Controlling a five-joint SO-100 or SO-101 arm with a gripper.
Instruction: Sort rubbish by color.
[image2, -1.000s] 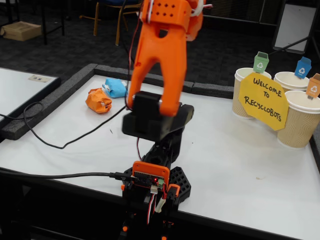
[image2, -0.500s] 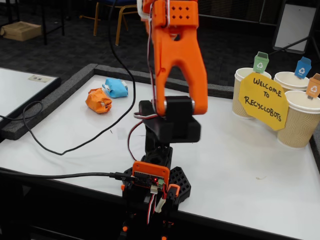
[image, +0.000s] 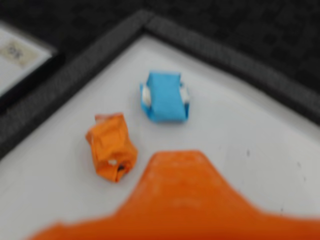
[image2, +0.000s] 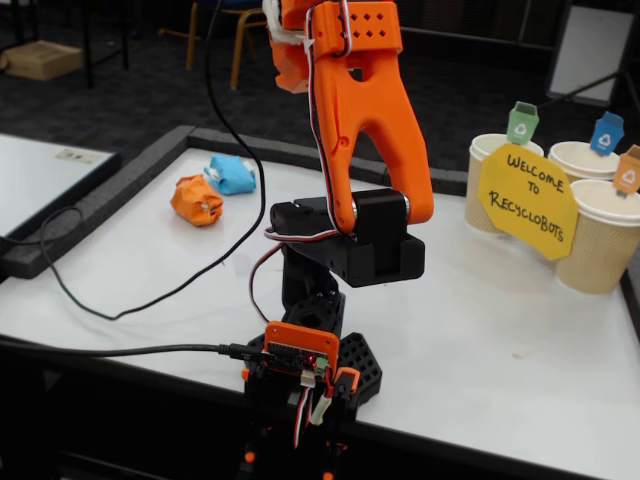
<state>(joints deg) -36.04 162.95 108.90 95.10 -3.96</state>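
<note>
Crumpled orange paper ball (image: 110, 152) lies on the white tabletop (image2: 500, 320) just beyond a blurred orange part of the fingers (image: 185, 200) in the wrist view; whether they are open or closed cannot be told. Slightly farther, near it but apart, sits the crumpled light blue paper ball (image: 166, 96) with white tape, close to the tabletop's dark foam-edged corner (image: 150, 22). In the fixed view, 3 beige paper cups (image2: 598, 240) stand far right behind a yellow sign (image2: 525, 202).

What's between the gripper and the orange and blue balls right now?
Nothing visible. In the wrist view bare white table lies between the gripper and both the orange ball and blue ball. Gripper is blurred; its state is unclear.
</note>
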